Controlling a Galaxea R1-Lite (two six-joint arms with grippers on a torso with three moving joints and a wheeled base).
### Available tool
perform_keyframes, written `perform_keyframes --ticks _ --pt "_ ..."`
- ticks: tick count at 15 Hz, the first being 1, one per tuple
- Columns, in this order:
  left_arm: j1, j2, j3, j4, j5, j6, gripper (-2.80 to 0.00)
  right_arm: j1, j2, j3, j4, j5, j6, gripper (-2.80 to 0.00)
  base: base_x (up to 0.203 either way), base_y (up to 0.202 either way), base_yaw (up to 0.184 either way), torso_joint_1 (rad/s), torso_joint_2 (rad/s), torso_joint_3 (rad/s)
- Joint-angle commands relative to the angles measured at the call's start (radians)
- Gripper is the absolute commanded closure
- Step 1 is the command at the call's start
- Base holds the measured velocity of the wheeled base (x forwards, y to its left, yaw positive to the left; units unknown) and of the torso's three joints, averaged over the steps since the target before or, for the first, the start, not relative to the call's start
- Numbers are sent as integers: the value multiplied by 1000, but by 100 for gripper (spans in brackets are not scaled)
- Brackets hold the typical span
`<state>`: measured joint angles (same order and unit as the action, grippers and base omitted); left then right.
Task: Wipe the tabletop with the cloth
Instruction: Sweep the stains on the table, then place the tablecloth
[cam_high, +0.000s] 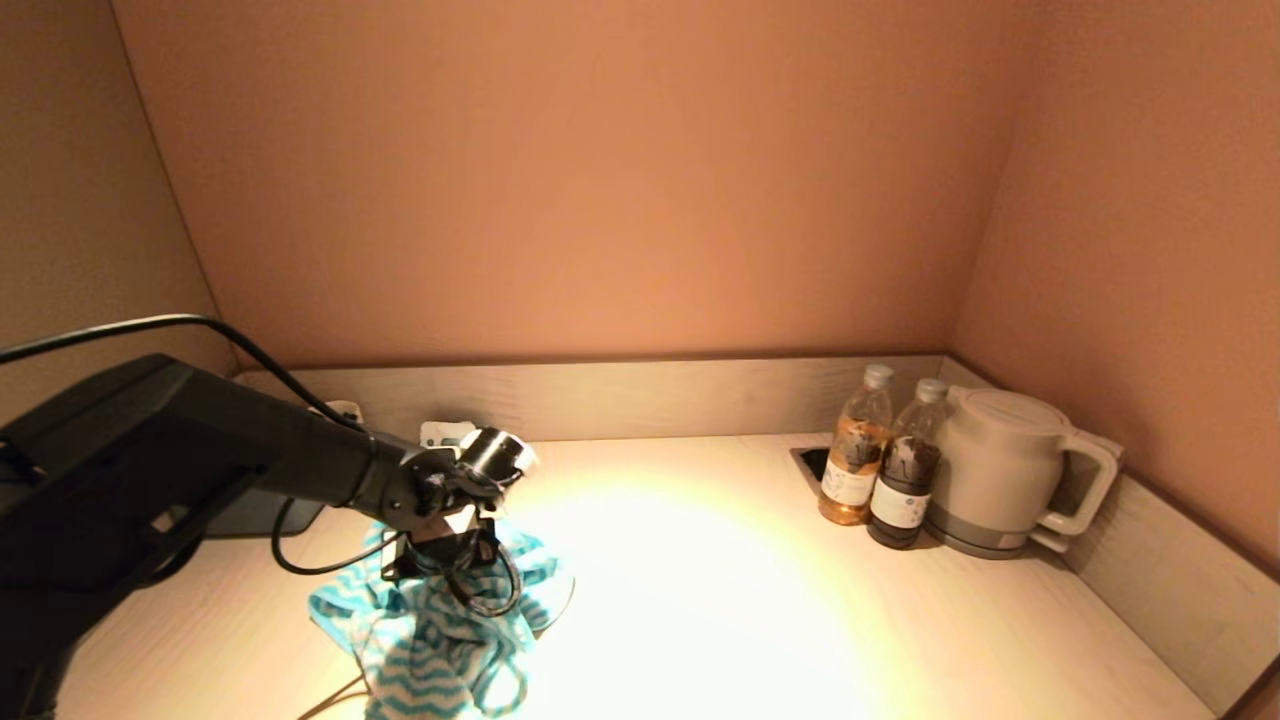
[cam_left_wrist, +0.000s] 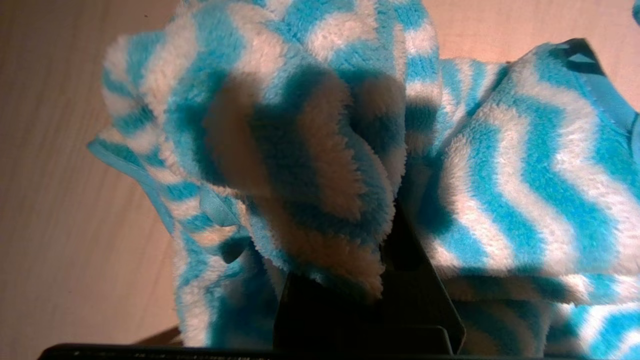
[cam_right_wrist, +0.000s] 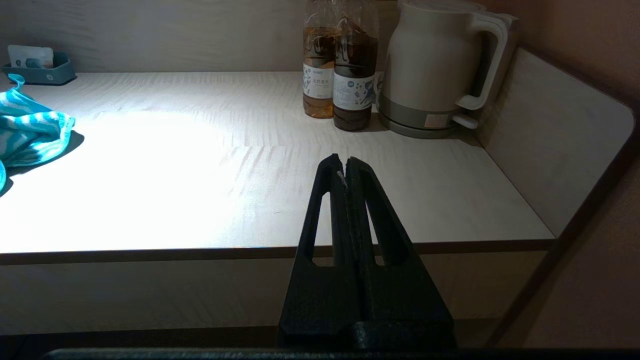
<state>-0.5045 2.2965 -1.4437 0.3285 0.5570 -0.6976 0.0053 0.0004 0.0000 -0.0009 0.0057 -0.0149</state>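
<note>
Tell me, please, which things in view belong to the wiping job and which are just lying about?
Job: cloth, held bunched by the left gripper; tabletop.

Lying about: two bottles and the kettle in the far right corner; small tray by the back wall. Right gripper parked before the table's front edge, fingers shut.

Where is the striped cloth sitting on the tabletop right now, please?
In the head view, the cloth lies at the tabletop's front left, bunched under the left gripper, far from the bottles and kettle.

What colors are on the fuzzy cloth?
The cloth has wavy turquoise-blue and white stripes, clearest in the left wrist view.
</note>
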Motion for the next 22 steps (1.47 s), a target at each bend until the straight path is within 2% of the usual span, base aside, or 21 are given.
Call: perform_keyframes --ticks 1,4,7,10,12,16,18,20,22 --pt "32 -157 48 3 0 -5 0 1 0 0 1 0 0 0 0 0 0 0 0 0" --pt "78 -358 94 9 -2 8 0 1 0 0 1 0 0 0 0 0 0 0 0 0" --pt "153 -495 126 12 -3 54 0 1 0 0 1 0 0 0 0 0 0 0 0 0" --pt "252 -607 174 11 -3 127 0 1 0 0 1 0 0 0 0 0 0 0 0 0" --pt "343 -684 203 7 -3 186 0 1 0 -2 1 0 0 0 0 0 0 0 0 0" --pt "498 -803 214 1 -19 272 0 1 0 0 -1 0 0 0 0 0 0 0 0 0" --pt "563 -848 208 -2 -21 341 0 1 0 0 1 0 0 0 0 0 0 0 0 0" --pt "600 -868 223 -4 -23 386 0 1 0 0 1 0 0 0 0 0 0 0 0 0" --pt "602 -874 281 -4 -30 394 0 1 0 0 1 0 0 0 0 0 0 0 0 0"
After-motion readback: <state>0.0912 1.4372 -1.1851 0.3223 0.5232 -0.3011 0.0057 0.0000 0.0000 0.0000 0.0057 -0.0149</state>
